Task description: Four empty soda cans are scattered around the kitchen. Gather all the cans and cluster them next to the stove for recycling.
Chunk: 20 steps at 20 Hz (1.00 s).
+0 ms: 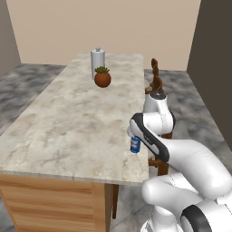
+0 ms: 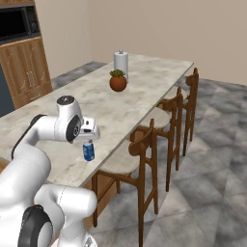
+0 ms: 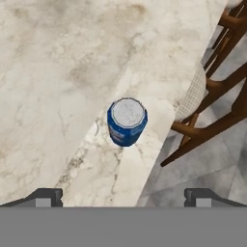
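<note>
A blue-and-white soda can (image 3: 126, 121) stands upright on the marble island counter (image 1: 68, 118), close to its right edge. It also shows in the left base view (image 1: 135, 145) and the right base view (image 2: 88, 151). My gripper (image 3: 124, 198) hangs above and to one side of the can, tilted toward it. It is open: the two fingertips (image 3: 46, 197) stand wide apart with nothing between them. From the right base view the hand (image 2: 89, 136) sits higher than the can's silvery top, clear of it. The stove is out of view.
A terracotta plant pot (image 1: 102, 78) and a tall grey cylinder (image 1: 97, 61) stand at the counter's far end. Wooden bar stools (image 2: 144, 144) line the counter's right side, one right beside the can. A built-in microwave (image 2: 19, 21) over wooden cabinets sits at the far left.
</note>
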Tool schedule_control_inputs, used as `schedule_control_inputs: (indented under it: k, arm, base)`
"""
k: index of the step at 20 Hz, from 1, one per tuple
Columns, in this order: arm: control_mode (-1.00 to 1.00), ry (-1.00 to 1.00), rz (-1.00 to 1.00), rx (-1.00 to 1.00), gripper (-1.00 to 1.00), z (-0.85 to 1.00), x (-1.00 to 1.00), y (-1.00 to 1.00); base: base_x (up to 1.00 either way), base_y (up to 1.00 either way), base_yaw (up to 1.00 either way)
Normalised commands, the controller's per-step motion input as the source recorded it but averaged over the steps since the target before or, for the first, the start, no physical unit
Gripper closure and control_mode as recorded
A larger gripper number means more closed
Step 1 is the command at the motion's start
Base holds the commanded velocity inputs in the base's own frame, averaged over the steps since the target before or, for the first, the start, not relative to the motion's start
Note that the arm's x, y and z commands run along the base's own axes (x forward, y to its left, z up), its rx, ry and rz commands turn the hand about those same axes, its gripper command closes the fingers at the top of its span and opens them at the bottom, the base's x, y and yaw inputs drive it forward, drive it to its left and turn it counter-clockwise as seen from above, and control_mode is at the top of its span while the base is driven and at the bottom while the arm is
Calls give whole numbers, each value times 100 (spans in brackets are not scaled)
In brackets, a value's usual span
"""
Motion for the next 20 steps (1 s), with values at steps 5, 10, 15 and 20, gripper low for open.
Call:
schedule_control_inputs:
  k: [5, 10, 15, 20]
  arm:
    - [-100, 0, 0, 0, -100, -13, 18, 1]
    - [-100, 0, 0, 0, -100, -12, 17, 1]
    - [-100, 0, 0, 0, -100, -12, 16, 1]
    - [-100, 0, 0, 0, -100, -12, 11, 0]
  base:
    - [0, 0, 0]
    - [0, 0, 0]
    - [0, 0, 0]
    - [0, 0, 0]
